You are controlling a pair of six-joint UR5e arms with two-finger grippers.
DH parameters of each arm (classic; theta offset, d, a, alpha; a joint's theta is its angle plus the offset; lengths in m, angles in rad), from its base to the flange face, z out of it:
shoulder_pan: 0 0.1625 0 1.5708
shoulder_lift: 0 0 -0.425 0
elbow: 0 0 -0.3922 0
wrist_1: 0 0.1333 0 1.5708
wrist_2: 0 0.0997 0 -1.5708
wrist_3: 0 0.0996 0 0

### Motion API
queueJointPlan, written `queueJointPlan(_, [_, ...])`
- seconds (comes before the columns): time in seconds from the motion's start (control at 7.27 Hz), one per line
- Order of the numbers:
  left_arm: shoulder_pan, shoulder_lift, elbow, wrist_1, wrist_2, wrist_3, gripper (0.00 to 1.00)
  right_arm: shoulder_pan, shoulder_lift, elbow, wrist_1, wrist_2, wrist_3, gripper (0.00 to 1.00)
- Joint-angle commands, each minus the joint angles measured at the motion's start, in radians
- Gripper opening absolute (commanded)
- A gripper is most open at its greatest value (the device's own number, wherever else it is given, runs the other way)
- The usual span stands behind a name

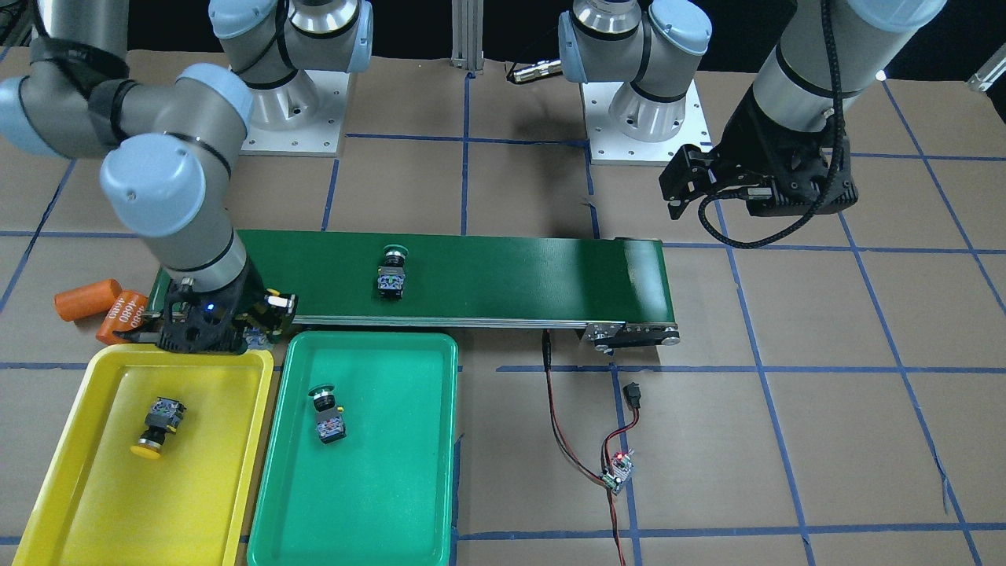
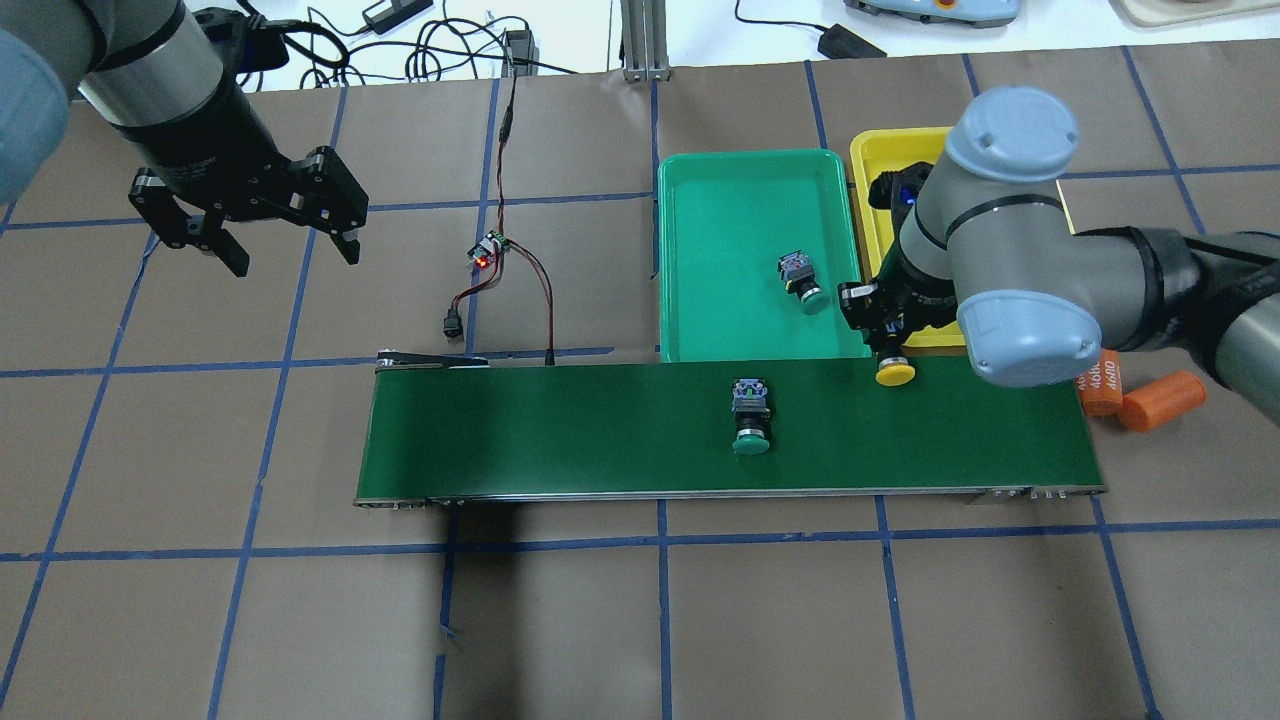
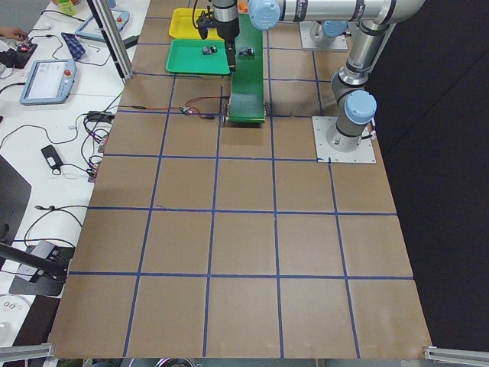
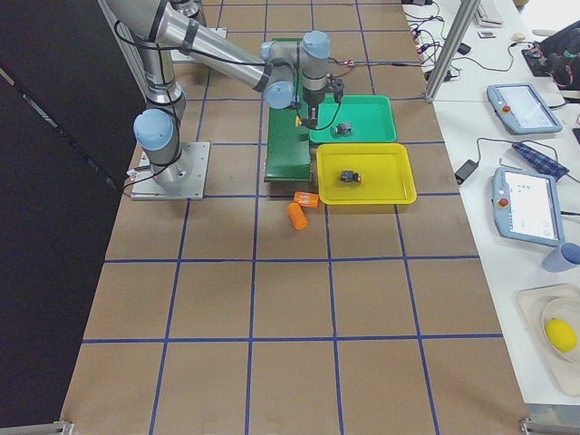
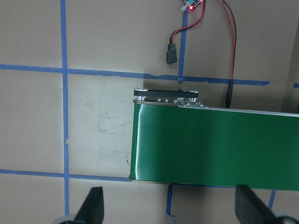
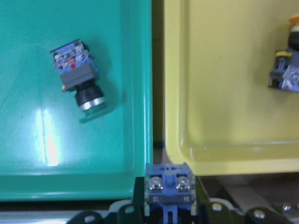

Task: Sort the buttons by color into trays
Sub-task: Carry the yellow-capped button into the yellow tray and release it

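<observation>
My right gripper (image 2: 885, 340) is shut on a yellow-capped button (image 2: 895, 373). It holds it over the conveyor's edge, where the green tray (image 2: 690, 170) and the yellow tray (image 2: 868, 150) meet. The right wrist view shows the button's blue switch body (image 6: 168, 184) clamped between the jaws. A second yellow button (image 1: 157, 428) lies in the yellow tray (image 1: 47, 472). A green button (image 1: 326, 413) lies in the green tray (image 1: 369, 339). Another green button (image 2: 750, 412) lies on the belt. My left gripper (image 2: 292, 258) hangs open and empty, far from the trays.
The long dark-green conveyor belt (image 2: 560, 430) runs beside the trays. Two orange cylinders (image 2: 1160, 400) lie past its end by the yellow tray. Red and black wires with a small circuit board (image 2: 488, 250) lie on the table near the belt's other end.
</observation>
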Motion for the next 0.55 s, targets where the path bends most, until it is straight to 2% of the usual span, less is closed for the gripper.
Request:
queueJointPlan(0.0, [-0.038, 0.0, 0.007, -0.036, 0.002, -0.001, 1.0, -0.075, 0.183, -0.226, 0.072, -0.028, -0.124, 0.26])
queueJointPlan(0.14, [-0.043, 0.005, 0.003, -0.036, 0.002, -0.001, 1.0, -0.084, 0.215, -0.248, 0.075, -0.026, -0.126, 0.37])
queueJointPlan(0.28, [-0.04, 0.002, 0.014, -0.033, 0.001, 0.004, 1.0, -0.084, 0.216, -0.246, 0.08, -0.026, -0.126, 0.6])
queueJointPlan(0.41, [-0.031, -0.001, 0.021, -0.032, -0.009, 0.007, 1.0, -0.084, 0.213, -0.242, 0.107, -0.028, -0.124, 1.0])
